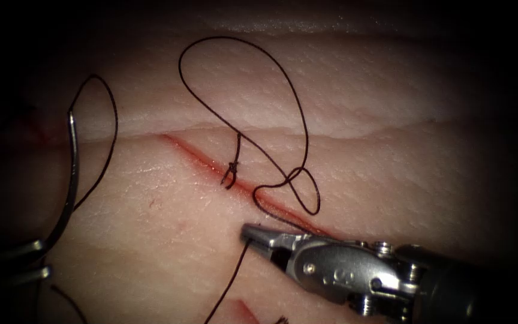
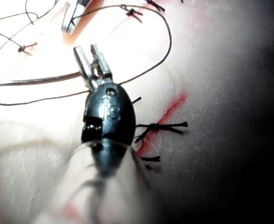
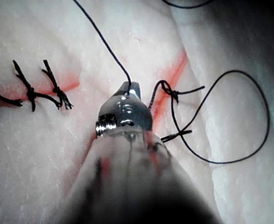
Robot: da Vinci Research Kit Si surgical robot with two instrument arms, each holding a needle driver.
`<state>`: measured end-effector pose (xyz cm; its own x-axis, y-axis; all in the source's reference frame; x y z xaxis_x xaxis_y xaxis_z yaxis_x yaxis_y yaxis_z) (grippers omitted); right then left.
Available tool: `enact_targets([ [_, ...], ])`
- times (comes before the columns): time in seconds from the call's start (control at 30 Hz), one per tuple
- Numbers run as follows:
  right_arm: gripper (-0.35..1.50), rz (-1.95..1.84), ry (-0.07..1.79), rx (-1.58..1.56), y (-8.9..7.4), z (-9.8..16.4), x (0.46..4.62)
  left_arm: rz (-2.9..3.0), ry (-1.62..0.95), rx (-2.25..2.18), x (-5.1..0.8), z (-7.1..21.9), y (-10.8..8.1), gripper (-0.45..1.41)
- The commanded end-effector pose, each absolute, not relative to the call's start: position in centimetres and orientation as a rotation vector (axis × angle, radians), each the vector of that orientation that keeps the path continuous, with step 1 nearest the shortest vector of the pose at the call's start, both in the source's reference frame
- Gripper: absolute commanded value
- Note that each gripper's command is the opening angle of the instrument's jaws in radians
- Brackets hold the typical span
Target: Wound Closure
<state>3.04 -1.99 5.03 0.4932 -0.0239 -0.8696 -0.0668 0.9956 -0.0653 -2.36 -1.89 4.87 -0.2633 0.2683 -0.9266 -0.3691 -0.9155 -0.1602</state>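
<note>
My left tool (image 1: pixel 34 261) sits at the far left, well left of the cut (image 1: pixel 193 157), with its jaws open at the curved needle (image 1: pixel 72 174) near its lower end. The needle stands free above the tissue (image 1: pixel 361 90), not in it. In the left wrist view dark thread crosses the base of the left tool's jaws (image 2: pixel 89 53). Dark thread (image 1: pixel 298 108) runs from the needle's upper end, and loose loops lie around a tied knot (image 1: pixel 232 170) on the cut. My right tool (image 1: pixel 253 233) lies on the cut's lower part, shut on the thread (image 3: pixel 104 42) at its tip (image 3: pixel 129 88).
Red fluid lines the cut. Finished stitches (image 3: pixel 29 93) with short cut ends sit along the closed stretch, and another knot (image 3: pixel 167 91) sits beside the right tool. A ridge in the tissue (image 1: pixel 331 133) runs across behind the cut.
</note>
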Motion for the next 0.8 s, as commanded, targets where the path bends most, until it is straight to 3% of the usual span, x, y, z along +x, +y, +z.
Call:
enact_targets([
  [0.03,-0.35,0.002,1.090,-0.072,-2.1,4.9,3.12,2.215,0.121,-1.603,-2.41,4.9,-1.9,-0.45],
  [0.6,-0.35,-0.111,1.325,0.115,-3.1,3.1,3.47,2.215,0.122,-1.603,-2.41,4.9,-1.9,-0.45],
  [0.67,0.84,-0.057,1.327,0.076,-2.9,3.1,3.43,2.216,0.122,-1.603,-2.41,4.9,-1.9,-0.45],
  [0.73,1.20,-0.003,1.306,0.043,-2.7,3.2,3.33,2.216,0.122,-1.603,-2.41,4.9,-1.9,-0.45],
  [0.8,1.23,0.032,1.283,0.013,-2.5,3.2,3.19,2.216,0.122,-1.603,-2.41,4.9,-1.9,-0.45],
])
